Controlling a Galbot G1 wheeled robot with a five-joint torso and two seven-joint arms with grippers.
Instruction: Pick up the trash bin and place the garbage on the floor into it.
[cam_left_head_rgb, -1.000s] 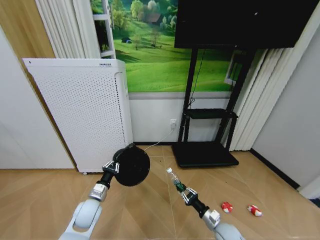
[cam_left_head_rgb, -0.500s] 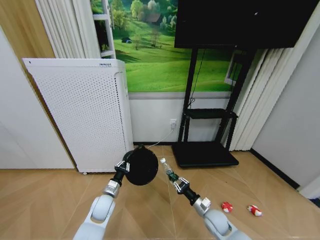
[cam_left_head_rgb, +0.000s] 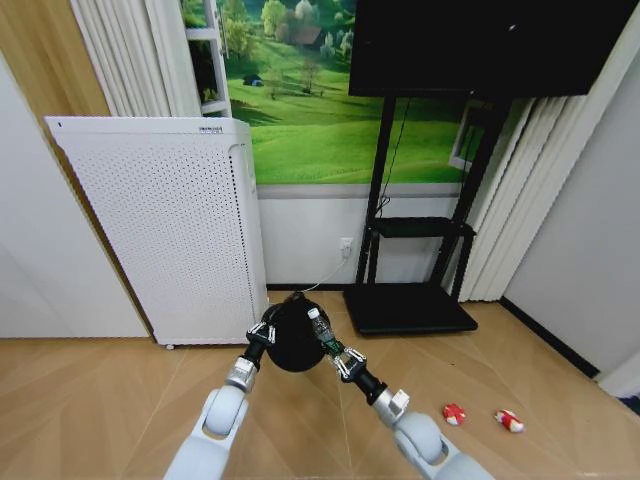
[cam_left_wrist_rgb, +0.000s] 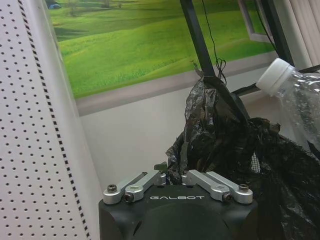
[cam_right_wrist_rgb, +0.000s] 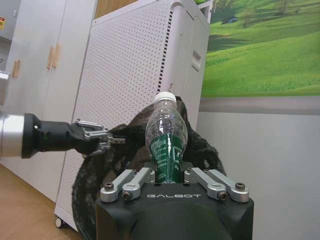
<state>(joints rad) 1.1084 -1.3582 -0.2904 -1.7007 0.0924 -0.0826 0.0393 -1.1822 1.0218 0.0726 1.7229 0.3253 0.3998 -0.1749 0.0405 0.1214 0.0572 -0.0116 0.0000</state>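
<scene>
Here, left gripper (cam_left_head_rgb: 268, 331) clamps round black wire-mesh trash bin (cam_left_head_rgb: 293, 338); right gripper (cam_left_head_rgb: 335, 356) clamps clear green-labelled plastic bottle (cam_left_head_rgb: 321, 331); off the rim, it falls.

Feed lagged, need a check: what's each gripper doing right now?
Left gripper: shut on the trash bin rim, held up off the floor.
Right gripper: shut on the bottle, cap at the bin.
</scene>
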